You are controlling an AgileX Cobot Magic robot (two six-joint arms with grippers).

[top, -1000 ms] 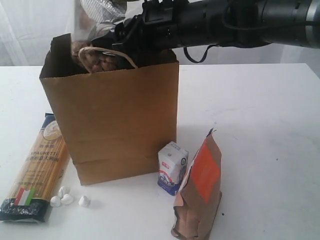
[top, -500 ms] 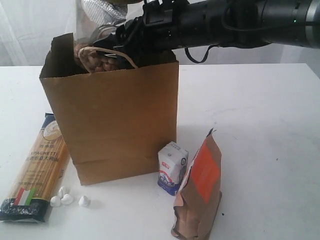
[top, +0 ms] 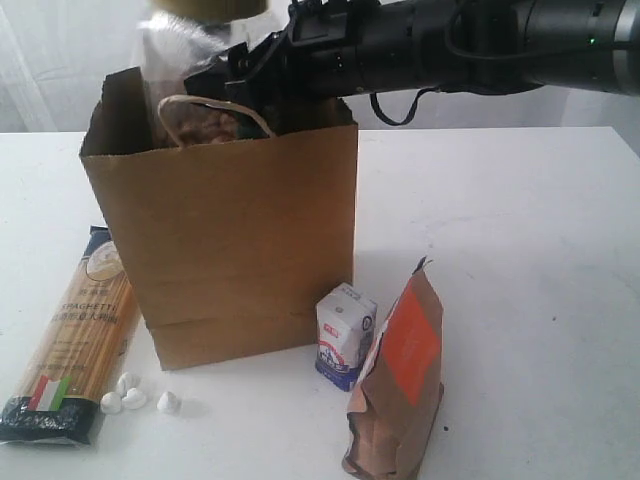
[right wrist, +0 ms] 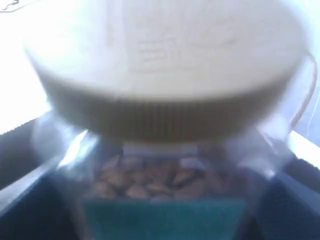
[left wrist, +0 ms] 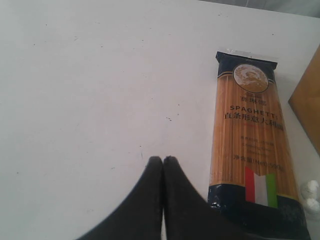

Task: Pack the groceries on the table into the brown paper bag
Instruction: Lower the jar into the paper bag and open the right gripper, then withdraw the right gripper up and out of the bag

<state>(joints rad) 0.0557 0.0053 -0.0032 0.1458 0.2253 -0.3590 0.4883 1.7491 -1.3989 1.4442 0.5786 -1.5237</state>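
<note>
From the exterior view, a tall brown kraft paper bag (top: 230,240) with a twisted paper loop handle (top: 215,103) stands open on the large white table (top: 520,250). The black right arm (top: 450,40) reaches in from the right across the top of the bag. Its right hand (top: 228,85) sits at the bag's mouth, its jaws spread wide around a gold-lidded glass jar (top: 180,55) filled with brown nuts. The jar's lower part is inside the mouth, and its lid rises well above the rim, at the picture's top edge.

To the left of the bag, a long spaghetti packet (top: 80,330) lies flat, with a few small white lumps (top: 135,397) beside its near end. By the bag's front right corner a small white-blue carton (top: 345,335) stands upright. Just beside it, nearer the camera, is an upright brown pouch with an orange label (top: 400,385).

In the left wrist view, the left hand (left wrist: 163,161) is over bare table with its black fingers pressed together and nothing between them. The spaghetti packet lies close beside it. Two white lumps and a corner of the bag show at the picture's edge beyond the packet.

The right wrist view is blurred. The jar's pale gold lid (right wrist: 165,65) fills most of it. Below the lid, nuts show through the glass above a teal label (right wrist: 165,217). The dark fingers (right wrist: 22,205) flank the jar on both sides and are opening.
</note>
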